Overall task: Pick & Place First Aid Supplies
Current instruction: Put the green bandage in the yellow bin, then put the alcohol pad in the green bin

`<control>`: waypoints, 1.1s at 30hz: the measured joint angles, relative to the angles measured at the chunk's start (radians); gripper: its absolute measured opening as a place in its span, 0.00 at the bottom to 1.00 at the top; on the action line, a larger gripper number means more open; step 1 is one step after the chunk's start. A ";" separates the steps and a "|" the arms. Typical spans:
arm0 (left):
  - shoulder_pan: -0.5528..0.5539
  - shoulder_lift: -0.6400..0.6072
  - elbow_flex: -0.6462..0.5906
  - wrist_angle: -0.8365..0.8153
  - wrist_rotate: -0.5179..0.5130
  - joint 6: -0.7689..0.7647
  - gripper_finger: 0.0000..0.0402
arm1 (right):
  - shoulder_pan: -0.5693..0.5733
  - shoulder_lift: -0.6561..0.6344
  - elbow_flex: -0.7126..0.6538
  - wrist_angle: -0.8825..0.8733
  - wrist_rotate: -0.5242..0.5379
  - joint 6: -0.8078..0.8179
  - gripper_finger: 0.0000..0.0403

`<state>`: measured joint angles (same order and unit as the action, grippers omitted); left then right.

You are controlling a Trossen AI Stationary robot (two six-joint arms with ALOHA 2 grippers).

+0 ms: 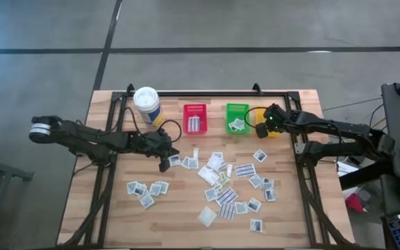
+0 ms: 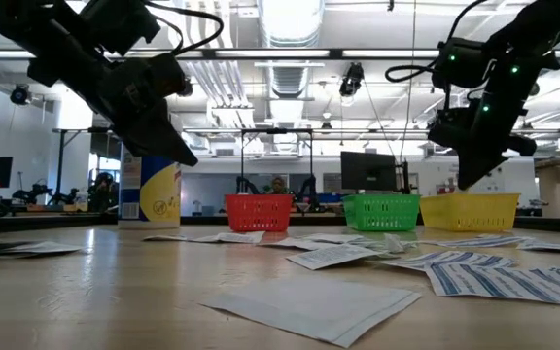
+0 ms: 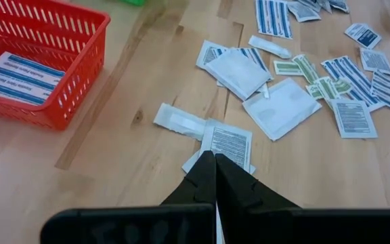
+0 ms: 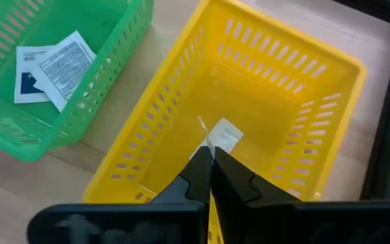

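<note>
My right claw (image 4: 209, 157) hangs pressed together over the yellow bin (image 4: 317, 74), pinching a small white packet (image 4: 221, 135) that may snag or drop outside. My left claw (image 3: 214, 165), pressed together and empty above packets (image 3: 227, 141) mid-table, risks scattering them.

- No word, brand or number can be read anywhere in these views.
- The white packet (image 3: 227, 144) just ahead of the left gripper's fingers carries a block of fine black print, too small to make out.
- The 2 packets in the green bin (image 4: 19, 125) show dense print, and 1 has a dark-blue square; the lettering is unreadable.
- The flat packets in the red bin (image 3: 66, 102) bear blue stripes with tiny illegible lines.
- The white canister (image 2: 151, 190) has a yellow label with a faint round emblem, unreadable.
</note>
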<state>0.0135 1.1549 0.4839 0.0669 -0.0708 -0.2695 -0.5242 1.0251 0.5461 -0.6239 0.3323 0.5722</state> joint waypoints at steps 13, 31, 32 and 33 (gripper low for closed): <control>0.000 0.000 0.000 -0.023 0.002 0.000 0.00 | -0.001 0.033 0.023 -0.011 0.004 -0.055 0.25; -0.002 0.000 0.042 -0.188 0.034 -0.022 0.00 | 0.092 0.004 0.217 -0.132 -0.158 -0.001 0.31; -0.002 0.000 0.043 -0.195 0.034 -0.025 0.00 | 0.115 0.005 0.216 -0.134 -0.157 0.020 0.31; -0.002 0.000 0.043 -0.199 0.036 -0.029 0.00 | 0.142 0.005 0.216 -0.129 -0.155 0.035 0.30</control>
<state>0.0116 1.1553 0.5270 -0.1324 -0.0351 -0.2985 -0.3818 1.0298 0.7624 -0.7531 0.1774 0.6068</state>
